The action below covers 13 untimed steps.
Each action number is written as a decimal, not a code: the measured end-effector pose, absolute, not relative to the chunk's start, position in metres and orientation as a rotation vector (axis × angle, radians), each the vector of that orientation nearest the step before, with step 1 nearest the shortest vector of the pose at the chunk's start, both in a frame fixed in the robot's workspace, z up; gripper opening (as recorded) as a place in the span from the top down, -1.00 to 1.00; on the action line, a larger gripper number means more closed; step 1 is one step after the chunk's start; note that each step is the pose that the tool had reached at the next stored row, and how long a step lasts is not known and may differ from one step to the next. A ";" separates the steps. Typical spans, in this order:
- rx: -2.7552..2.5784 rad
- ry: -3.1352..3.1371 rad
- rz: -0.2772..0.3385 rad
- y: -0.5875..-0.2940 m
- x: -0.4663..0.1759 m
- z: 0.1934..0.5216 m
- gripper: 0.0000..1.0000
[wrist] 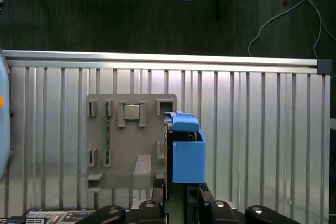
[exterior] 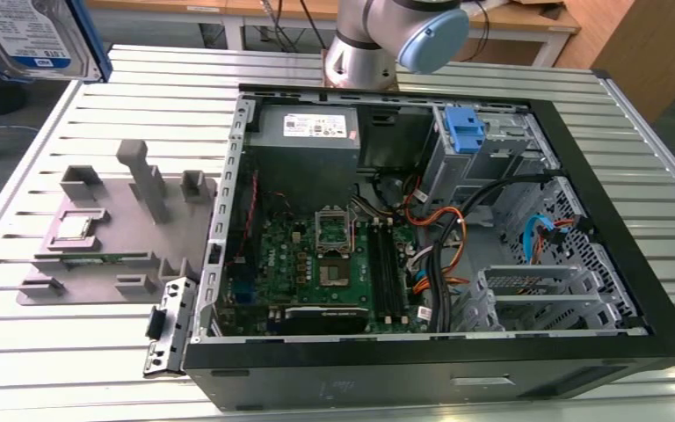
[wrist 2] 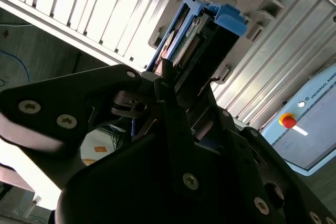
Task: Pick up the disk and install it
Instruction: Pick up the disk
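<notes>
1. At the exterior view's far left, the disk (exterior: 31, 37) hangs above the slatted table (exterior: 32, 343), label facing out.
2. The gripper (wrist 2: 181, 85) is clamped on the disk. In the second wrist view its dark fingers (wrist 2: 167, 77) press the disk's sides, and the blue handle end (wrist 2: 229, 17) points away from the gripper.
3. Beyond that handle end, out ahead of the gripper, lies the grey fixture tray (wrist: 131, 145), apart from the disk.
4. Well off to the gripper's side sits the open computer case (exterior: 431, 352), with a blue bracket (exterior: 464, 132) in its drive bay near the power supply (exterior: 302, 127).
</notes>
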<state>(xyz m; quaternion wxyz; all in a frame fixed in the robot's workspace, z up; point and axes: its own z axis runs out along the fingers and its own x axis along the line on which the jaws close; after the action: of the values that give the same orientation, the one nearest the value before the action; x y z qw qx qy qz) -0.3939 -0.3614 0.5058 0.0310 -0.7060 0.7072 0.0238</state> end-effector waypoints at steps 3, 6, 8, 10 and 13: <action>-2.175 2.179 0.073 -0.361 -0.394 0.506 0.30; -2.175 2.179 0.073 -0.361 -0.392 0.506 0.30; -2.175 2.179 0.073 -0.361 -0.390 0.506 0.30; -2.175 2.179 0.073 -0.361 -0.386 0.506 0.30; -2.175 2.179 0.074 -0.361 -0.380 0.506 0.30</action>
<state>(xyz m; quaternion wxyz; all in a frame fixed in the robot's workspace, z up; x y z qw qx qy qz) -0.3803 -0.3615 0.5058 0.0309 -0.7060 0.7071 0.0239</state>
